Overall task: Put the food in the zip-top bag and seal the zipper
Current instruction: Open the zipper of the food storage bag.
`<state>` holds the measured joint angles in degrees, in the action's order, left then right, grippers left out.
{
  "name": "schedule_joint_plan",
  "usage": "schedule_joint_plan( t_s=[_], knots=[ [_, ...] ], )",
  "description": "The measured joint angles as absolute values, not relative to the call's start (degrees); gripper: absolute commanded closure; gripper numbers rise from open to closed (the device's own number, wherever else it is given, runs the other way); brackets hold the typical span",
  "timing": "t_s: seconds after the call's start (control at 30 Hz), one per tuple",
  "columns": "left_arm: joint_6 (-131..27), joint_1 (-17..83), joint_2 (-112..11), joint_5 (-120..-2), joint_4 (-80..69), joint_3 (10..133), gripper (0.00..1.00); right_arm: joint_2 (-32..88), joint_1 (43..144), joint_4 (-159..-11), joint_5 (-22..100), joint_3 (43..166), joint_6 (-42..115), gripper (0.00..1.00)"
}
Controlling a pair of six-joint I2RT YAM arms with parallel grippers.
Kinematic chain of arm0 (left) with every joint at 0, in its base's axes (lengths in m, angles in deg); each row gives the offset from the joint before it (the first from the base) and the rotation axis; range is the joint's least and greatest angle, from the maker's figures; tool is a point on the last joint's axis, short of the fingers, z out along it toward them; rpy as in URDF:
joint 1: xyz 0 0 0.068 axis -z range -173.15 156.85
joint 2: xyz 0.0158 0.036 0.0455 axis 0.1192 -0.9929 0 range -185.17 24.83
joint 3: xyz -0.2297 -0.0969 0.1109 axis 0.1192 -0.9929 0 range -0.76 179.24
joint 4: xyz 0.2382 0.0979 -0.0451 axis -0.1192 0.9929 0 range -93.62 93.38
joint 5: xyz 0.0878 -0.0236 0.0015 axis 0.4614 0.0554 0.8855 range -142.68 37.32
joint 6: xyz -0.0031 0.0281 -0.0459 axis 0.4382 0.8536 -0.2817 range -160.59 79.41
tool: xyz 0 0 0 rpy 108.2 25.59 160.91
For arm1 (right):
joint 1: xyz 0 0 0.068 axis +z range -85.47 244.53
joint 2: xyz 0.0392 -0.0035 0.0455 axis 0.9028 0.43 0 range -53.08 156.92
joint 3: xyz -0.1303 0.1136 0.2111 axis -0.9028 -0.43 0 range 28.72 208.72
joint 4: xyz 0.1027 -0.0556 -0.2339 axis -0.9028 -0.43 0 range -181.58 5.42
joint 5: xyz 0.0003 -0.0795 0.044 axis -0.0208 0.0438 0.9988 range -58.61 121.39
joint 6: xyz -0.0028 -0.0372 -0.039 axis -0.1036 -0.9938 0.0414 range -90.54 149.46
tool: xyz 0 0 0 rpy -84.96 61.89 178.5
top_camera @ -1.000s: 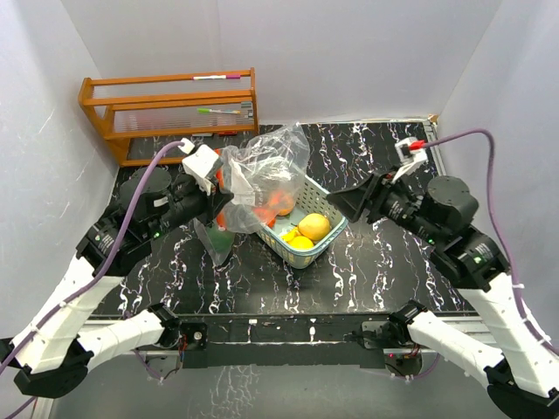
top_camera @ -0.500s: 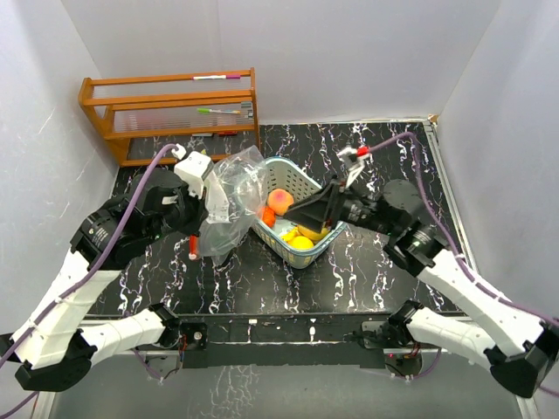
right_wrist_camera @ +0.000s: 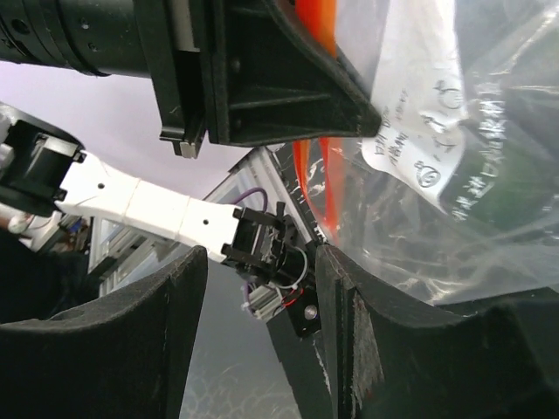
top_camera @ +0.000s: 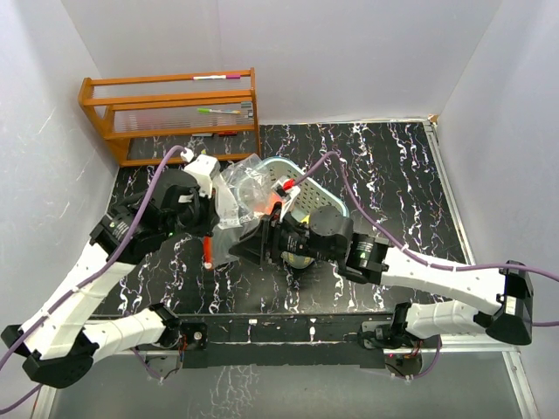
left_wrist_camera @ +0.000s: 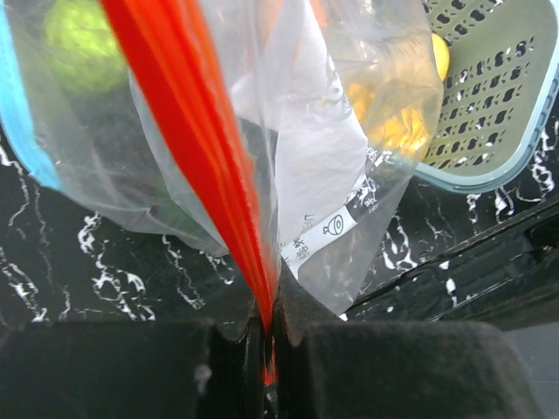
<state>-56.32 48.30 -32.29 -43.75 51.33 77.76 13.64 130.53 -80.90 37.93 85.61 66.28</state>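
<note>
My left gripper [top_camera: 210,229] is shut on the red zipper strip [left_wrist_camera: 218,166] of the clear zip-top bag [top_camera: 240,194], which hangs crumpled over the left side of the teal basket [top_camera: 307,172]. A green food piece [left_wrist_camera: 83,48] shows through the bag. A yellow-orange piece [left_wrist_camera: 391,122] shows through the plastic by the basket [left_wrist_camera: 493,96]; I cannot tell whether it is in the bag. An orange-red piece [top_camera: 272,203] shows by the bag's right edge. My right gripper [top_camera: 247,250] is open and empty, with the bag [right_wrist_camera: 454,166] against its right finger [right_wrist_camera: 410,349].
A wooden rack [top_camera: 170,109] with pens stands at the back left. The right arm stretches across the front of the basket and hides most of what lies in it. White walls close in the black marbled table [top_camera: 393,183].
My right arm has swung left across the basket to the bag's lower edge. My left gripper has carried the bag down.
</note>
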Motion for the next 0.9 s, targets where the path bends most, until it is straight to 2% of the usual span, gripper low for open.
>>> schedule_joint_plan(
  t_s=[0.3,0.9],
  knots=[
    [-61.89,48.3,-35.94,-46.81,45.78,77.12,1.0,19.6,138.79,-80.99,23.9,89.61,62.91,0.45],
    [-65.1,48.3,-34.83,-49.22,43.12,77.12,1.0,29.59,151.21,-84.07,-15.44,95.81,55.13,0.5]
  ],
)
